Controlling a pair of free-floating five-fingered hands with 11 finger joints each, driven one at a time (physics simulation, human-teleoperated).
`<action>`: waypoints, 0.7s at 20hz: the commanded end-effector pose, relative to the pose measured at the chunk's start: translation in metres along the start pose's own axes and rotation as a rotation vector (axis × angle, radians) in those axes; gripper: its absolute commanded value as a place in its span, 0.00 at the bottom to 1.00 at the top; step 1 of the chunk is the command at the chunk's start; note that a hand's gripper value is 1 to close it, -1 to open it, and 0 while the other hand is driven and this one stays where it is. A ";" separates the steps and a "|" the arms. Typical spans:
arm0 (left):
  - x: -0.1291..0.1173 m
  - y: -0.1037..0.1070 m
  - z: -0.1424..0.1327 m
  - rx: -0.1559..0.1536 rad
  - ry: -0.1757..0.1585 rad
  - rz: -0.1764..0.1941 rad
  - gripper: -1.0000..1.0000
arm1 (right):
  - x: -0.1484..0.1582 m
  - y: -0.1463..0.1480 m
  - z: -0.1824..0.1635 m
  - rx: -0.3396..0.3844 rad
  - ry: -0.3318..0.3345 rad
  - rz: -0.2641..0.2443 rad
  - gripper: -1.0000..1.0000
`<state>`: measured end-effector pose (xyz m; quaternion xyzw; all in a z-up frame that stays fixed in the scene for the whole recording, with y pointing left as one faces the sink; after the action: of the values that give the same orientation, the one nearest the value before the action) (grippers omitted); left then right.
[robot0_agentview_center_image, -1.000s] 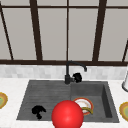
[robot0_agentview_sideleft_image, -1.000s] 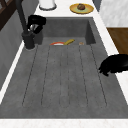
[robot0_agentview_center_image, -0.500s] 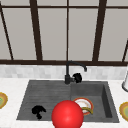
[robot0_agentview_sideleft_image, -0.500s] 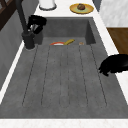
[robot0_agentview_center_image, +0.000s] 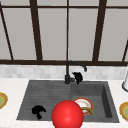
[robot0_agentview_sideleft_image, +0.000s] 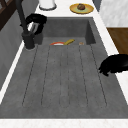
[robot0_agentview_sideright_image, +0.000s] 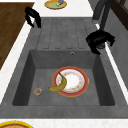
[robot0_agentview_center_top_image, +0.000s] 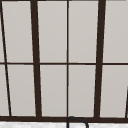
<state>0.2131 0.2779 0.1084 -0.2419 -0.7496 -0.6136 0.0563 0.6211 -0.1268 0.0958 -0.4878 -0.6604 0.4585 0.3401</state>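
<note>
sink basin holds plate, banana on plate.

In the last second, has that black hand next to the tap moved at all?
No. The right hand sits in the same spot beside the faucet, level with its base, as in both earlier front views.

The sink looks like matt, speckled grey stone, the faucet dull black metal, the plate glazed ceramic, the counter pale marble.
</note>
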 end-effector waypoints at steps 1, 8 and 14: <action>0.000 0.000 0.000 0.000 0.000 0.000 0.50 | -0.009 -0.018 0.013 -0.026 0.012 0.004 0.00; 0.000 0.000 0.000 0.000 0.000 0.000 0.50 | -0.017 -0.049 0.042 -0.007 0.055 -0.024 0.00; 0.000 0.000 0.000 0.000 0.000 0.000 0.50 | -0.018 -0.065 0.080 -0.003 0.079 -0.051 0.00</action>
<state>0.2131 0.2779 0.1084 -0.2419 -0.7496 -0.6136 0.0563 0.5473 -0.1693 0.1301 -0.4976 -0.6580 0.4415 0.3529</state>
